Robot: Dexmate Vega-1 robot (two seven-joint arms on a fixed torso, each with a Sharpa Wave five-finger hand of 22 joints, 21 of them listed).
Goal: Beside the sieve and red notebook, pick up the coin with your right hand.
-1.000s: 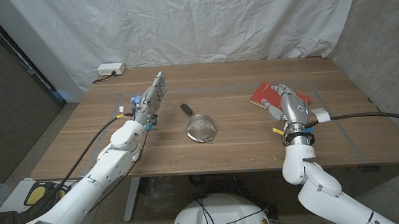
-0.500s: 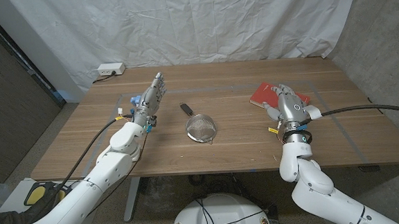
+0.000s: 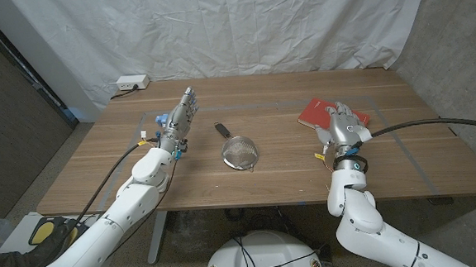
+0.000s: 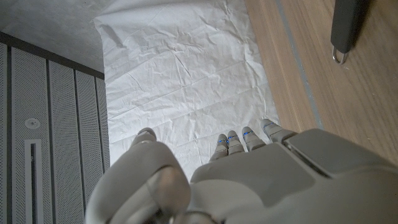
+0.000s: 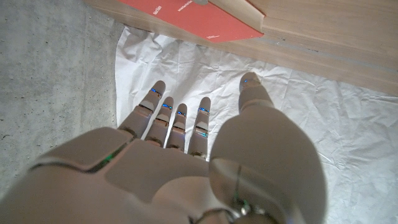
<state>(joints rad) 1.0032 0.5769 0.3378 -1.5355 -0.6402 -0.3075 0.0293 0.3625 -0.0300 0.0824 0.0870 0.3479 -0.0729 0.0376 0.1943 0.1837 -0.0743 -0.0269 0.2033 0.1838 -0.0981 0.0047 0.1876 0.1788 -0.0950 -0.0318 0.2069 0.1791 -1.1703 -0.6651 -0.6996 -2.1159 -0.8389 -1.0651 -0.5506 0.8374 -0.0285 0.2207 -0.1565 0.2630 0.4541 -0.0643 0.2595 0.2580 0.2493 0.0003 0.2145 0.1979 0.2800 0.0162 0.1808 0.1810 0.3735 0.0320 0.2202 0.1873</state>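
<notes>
Red flat notebook (image 3: 314,112) beside round wire-mesh sieve (image 3: 239,152) on wood-grain table (image 3: 265,177).

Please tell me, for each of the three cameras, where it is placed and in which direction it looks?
Head view: fixed on the robot's head, looking down at the wooden table; both arms show, with the left hand and right hand.
Left wrist view: on the left wrist, along the left hand's palm toward the white backdrop.
Right wrist view: on the right wrist, along the right hand's palm toward the backdrop.
Shared: the red notebook shows in head and right wrist views.
</notes>
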